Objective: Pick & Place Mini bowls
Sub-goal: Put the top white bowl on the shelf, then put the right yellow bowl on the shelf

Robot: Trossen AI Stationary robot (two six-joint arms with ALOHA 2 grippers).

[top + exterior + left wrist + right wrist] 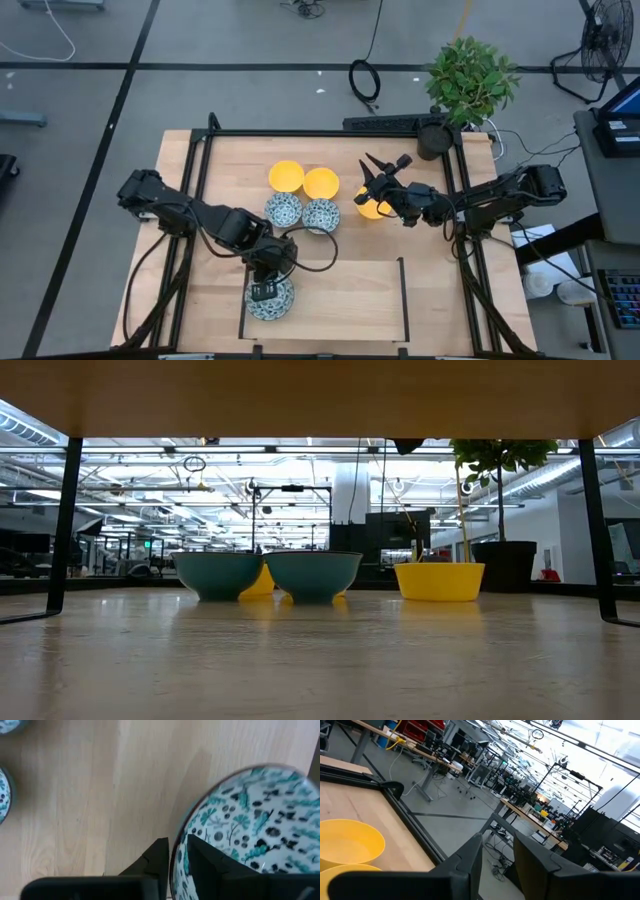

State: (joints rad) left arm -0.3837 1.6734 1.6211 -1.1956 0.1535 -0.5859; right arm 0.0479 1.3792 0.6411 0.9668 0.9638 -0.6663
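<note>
Two yellow mini bowls (286,176) (321,183) and two blue-patterned bowls (283,210) (320,215) stand together at mid table. A third yellow bowl (372,205) stands to their right, partly under my right arm. My right gripper (386,165) is open and empty above it, fingers slanting up toward the far edge. My left gripper (267,287) is shut on the third patterned bowl (272,303) near the table's near edge. That bowl does not show in the low view. My left gripper holds the patterned bowl by its rim (178,851), on the side toward the table's far edge. One finger (210,865) is inside the bowl and one (156,860) outside. The fingers come from above. I cannot tell whether the bowl's base touches the shelf.
A raised wooden shelf on black legs stands at the table's near side, under the held bowl. A dark pot with a green plant (436,138) stands at the far right corner. A black frame (330,132) runs round the table.
</note>
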